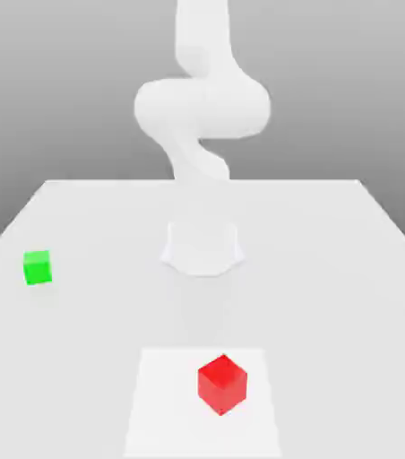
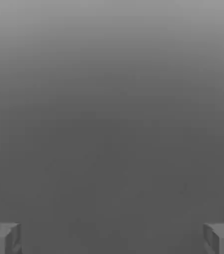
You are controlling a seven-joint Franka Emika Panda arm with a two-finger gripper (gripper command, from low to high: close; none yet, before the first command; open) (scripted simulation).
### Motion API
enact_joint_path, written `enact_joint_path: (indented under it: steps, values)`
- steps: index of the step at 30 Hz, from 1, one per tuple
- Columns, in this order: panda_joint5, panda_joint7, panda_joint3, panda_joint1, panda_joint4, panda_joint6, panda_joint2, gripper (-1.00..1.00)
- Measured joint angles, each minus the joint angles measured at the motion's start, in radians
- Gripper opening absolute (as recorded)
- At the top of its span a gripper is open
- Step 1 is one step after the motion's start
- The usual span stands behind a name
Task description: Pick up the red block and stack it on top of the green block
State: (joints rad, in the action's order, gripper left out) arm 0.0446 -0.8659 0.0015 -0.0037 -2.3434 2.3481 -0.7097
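red block [image 1: 221,384] sits corner-on near the front, green block [image 1: 38,267] well apart over on the exterior view's left

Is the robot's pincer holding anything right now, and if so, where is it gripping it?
Nothing is held. The pincer is open with nothing between its fingers. The red block and the green block both sit untouched on the table.
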Motion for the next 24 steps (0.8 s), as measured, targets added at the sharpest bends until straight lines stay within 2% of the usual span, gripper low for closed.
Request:
enact_joint_path:
  steps: [7, 13, 17, 20, 24]
  values:
    - [0.099, -0.215, 0.039, -0.014, -0.125, 0.138, 0.265, 0.00]
    - [0.116, -0.440, 0.103, -0.040, -0.230, 0.256, 0.483, 0.00]
    - [0.062, -0.637, 0.134, -0.056, -0.301, 0.339, 0.626, 0.00]
    - [-0.029, -0.820, 0.133, -0.060, -0.354, 0.401, 0.731, 0.00]
    - [-0.107, -0.911, 0.098, -0.040, -0.352, 0.513, 0.873, 0.00]
